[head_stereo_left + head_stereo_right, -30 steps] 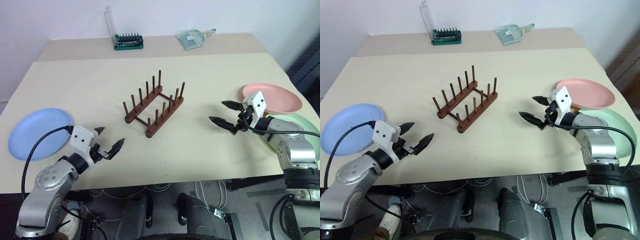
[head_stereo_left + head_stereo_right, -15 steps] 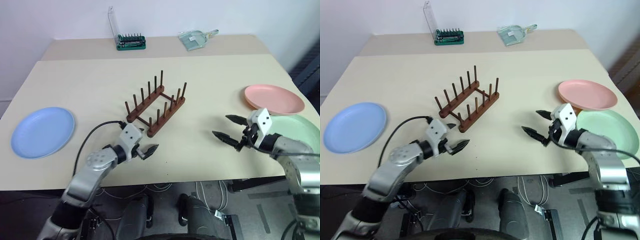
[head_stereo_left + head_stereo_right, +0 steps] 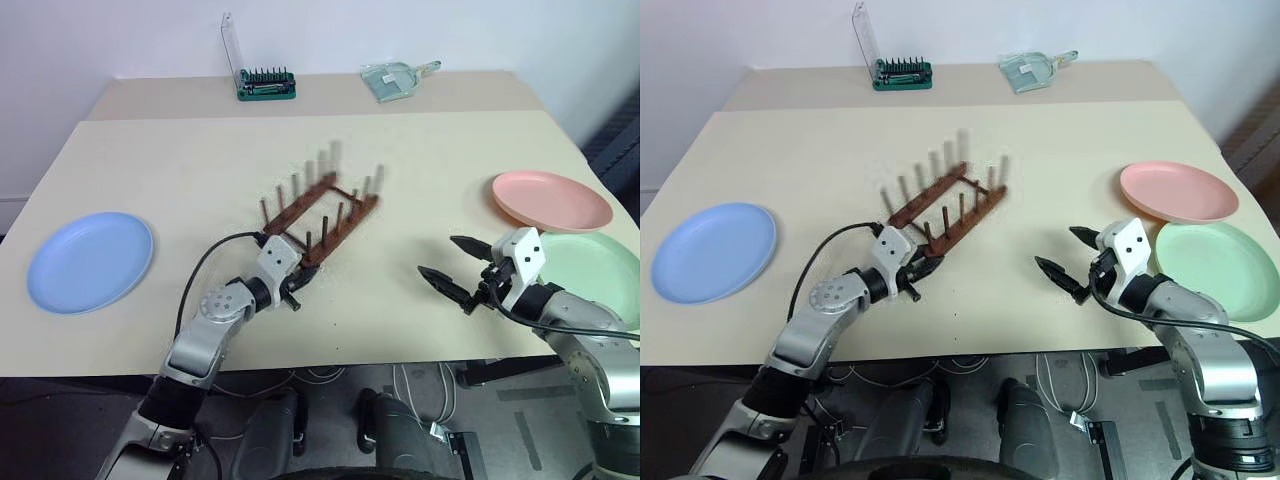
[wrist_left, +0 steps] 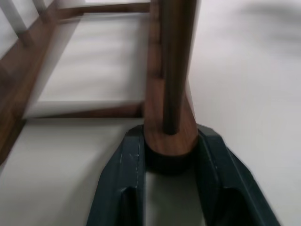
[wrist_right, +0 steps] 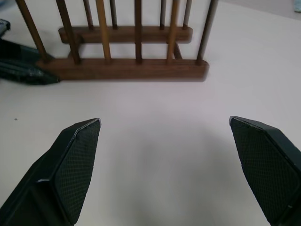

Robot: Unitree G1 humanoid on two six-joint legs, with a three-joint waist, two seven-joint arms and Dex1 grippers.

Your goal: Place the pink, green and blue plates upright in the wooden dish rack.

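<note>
A: A beige table (image 3: 420, 150) is being shown against a pale wall, with a green bit holder (image 3: 266, 84) and a clear dustpan (image 3: 392, 79) at the far edge.

B: Where is the rack being seen?

A: The wooden dish rack (image 3: 322, 215) is standing mid-table, and the near end of one rail is being clamped by the left gripper (image 3: 921, 268).

B: And the right gripper (image 3: 455, 270)?

A: It is being held spread wide apart, near the right edge, holding nothing.

B: The plates?

A: The blue plate (image 3: 90, 261) is lying flat at the left; the pink plate (image 3: 551, 199) and green plate (image 3: 590, 262) are lying at the right, pink farther.
</note>
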